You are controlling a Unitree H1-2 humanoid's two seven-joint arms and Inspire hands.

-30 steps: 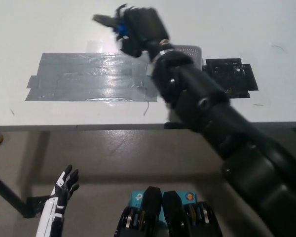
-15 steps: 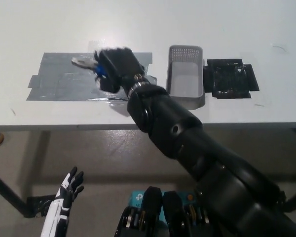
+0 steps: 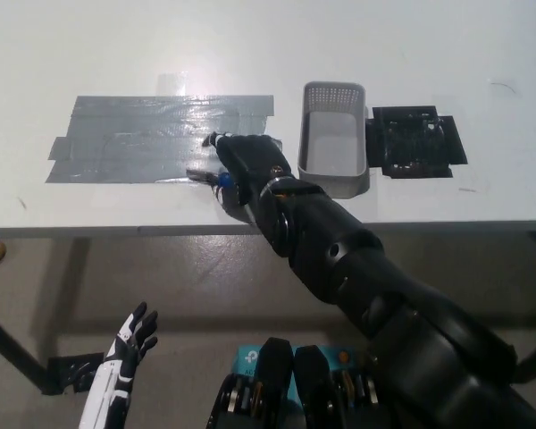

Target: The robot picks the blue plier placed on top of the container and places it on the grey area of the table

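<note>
The black right hand [image 3: 246, 170] lies low over the near right corner of the grey area [image 3: 152, 138], a patch of shiny grey tape strips stuck on the white desk [image 3: 250, 45]. Its fingers are open, letting go of the blue plier [image 3: 216, 179], which is on the side of the hand facing the tape. Only small parts of the plier show: a bit of blue handle at the palm's left edge and a short dark metal tip poking out toward the tape just beside it. The rest of the tool is hidden by the hand, and it cannot be told whether the tool touches the desk surface or is just above it. The right forearm runs back from the hand to the lower right, crossing the near edge of the desk and covering that stretch of it. To the right of the hand, close but apart from it, stands the container [image 3: 334, 138], a grey basket with perforated walls; its near left corner is partly covered by the wrist. Just beside the container on its right lies a flat black mat [image 3: 417, 141] with a fine pattern too small to make out. The white left hand [image 3: 125, 353] hangs below desk level at the lower left, fingers spread and holding nothing, its arm cut off by the bottom edge.
</note>
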